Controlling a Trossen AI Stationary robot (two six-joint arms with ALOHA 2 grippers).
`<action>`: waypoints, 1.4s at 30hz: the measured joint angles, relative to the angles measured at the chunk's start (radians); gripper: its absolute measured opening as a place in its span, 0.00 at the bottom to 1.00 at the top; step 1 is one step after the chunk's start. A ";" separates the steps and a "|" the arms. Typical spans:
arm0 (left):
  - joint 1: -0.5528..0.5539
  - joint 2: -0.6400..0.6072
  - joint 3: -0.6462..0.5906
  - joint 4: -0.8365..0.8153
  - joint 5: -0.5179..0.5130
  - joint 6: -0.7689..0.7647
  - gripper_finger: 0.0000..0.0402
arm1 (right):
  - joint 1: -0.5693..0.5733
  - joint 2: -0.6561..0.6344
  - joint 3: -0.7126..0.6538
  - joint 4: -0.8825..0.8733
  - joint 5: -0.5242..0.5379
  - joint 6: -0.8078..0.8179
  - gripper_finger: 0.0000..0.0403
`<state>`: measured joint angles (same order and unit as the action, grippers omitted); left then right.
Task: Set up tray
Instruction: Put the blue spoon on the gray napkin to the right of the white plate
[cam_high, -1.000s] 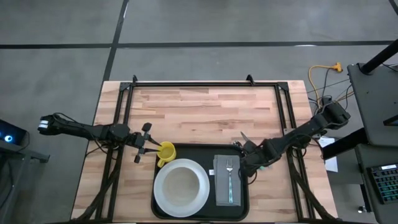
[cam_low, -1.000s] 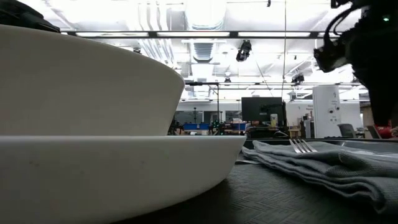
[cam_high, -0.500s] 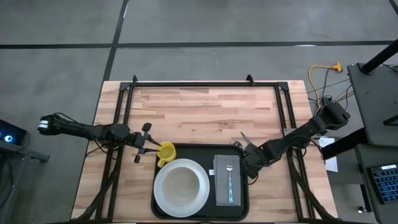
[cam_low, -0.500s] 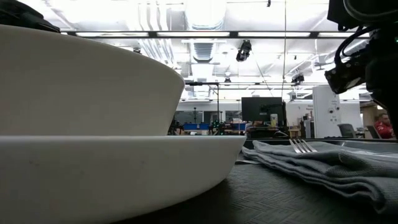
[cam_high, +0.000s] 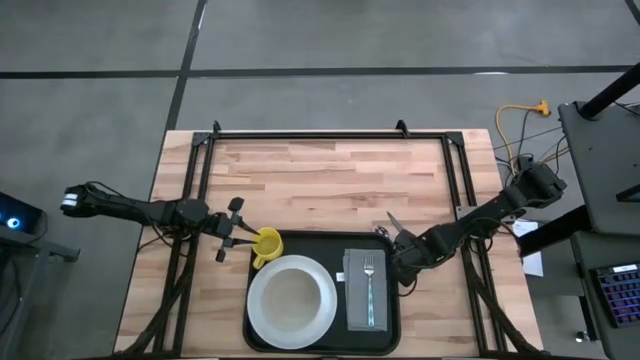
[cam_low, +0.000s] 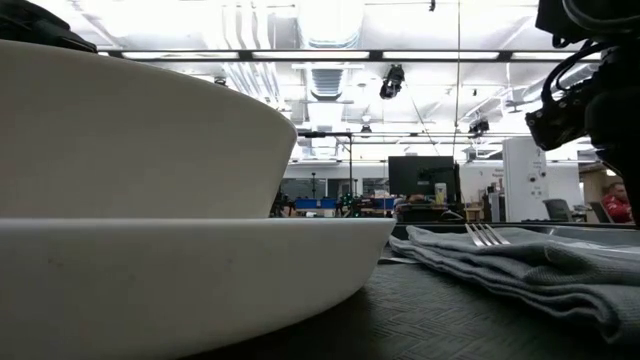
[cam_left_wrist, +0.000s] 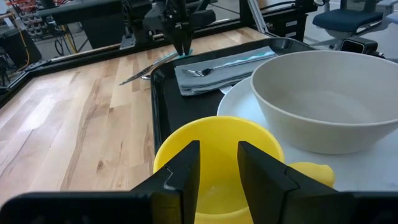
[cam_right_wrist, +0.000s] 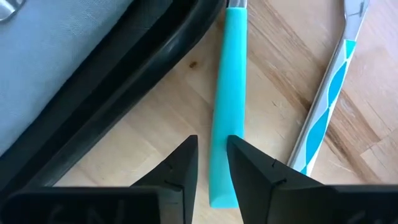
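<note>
- Where the wooden tabletop (cam_high: 330, 180) meets its near edge, the black tray (cam_high: 392, 322) lies flat, roughly centred between the two arms.
- On the tray: white plate (cam_high: 262, 318) with white bowl (cam_high: 292, 296) on it, left half; grey folded napkin (cam_high: 357, 300) right half, fork (cam_high: 369, 285) lying on top of the napkin, tines pointing away from the near edge.
- Yellow mug (cam_high: 267, 243) sits at the tray's far-left corner, just beside the plate.
- Left claw (cam_high: 243, 240) is at the mug; left wrist view shows both fingers over the mug's opening, with no wall between them (part open, not gripping the rim).
- Right claw (cam_high: 398, 255) is low at the tray's right rim, near its far-right corner, off the napkin.
- Right wrist view: its two fingers (cam_right_wrist: 180, 165) stand a narrow gap apart, straddling the end of a teal-handled utensil (cam_right_wrist: 227, 112) that lies on the wood just beside the tray edge; can't tell if they actually pinch it or just bracket it.
- A second utensil (cam_right_wrist: 329, 99), silver with teal pattern on the handle, lies on the wood next to the first, apart from it.
- Low view: bowl and plate fill the left, napkin and fork tines at right, right arm dark at upper right.
</note>
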<state>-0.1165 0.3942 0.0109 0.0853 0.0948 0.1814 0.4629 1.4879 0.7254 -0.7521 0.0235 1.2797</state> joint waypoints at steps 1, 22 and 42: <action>0.000 0.000 0.000 0.000 0.000 0.000 0.23 | 0.000 0.000 0.000 0.000 0.000 -0.002 0.21; 0.000 0.000 0.000 0.000 0.000 0.000 0.23 | 0.000 0.007 0.037 0.004 0.005 -0.060 0.18; 0.000 0.000 0.000 0.000 0.000 0.000 0.23 | 0.000 0.005 0.039 0.000 0.007 -0.071 0.15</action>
<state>-0.1164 0.3942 0.0109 0.0853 0.0948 0.1814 0.4625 1.4933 0.7640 -0.7521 0.0305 1.2083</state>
